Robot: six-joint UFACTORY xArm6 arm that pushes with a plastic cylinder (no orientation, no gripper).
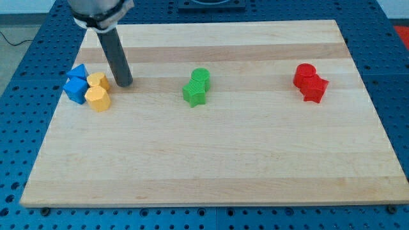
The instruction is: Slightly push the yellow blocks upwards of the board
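**Eight blocks in four colour pairs; my tip stands just right of the yellow pair**

The bench (211, 160) carries eight small blocks, two of each colour. At the view's left sit two blue and two yellow ones packed into a tight cluster. The upper blue block (78, 71) and the lower blue block (76, 89) form the cluster's left side. The upper yellow block (98, 80), with a rounded top, and the lower yellow block (98, 98), roughly hexagonal, form its right side, each touching its blue neighbour. The two yellow blocks touch one another as well.

Near the middle stand two green ones: a green cylinder (200, 76) and, just below and touching it, a green star-like block (194, 94). Toward the view's right are two red ones: a red cylinder (305, 75) and a red star-like block (314, 89) against its lower right.

There are no jaws on this arm, so nothing is held. The single dark rod slants down from the view's top left, and my tip (124, 84) rests on the bench just to the right of the upper yellow block, near it but with a narrow strip of wood showing between.
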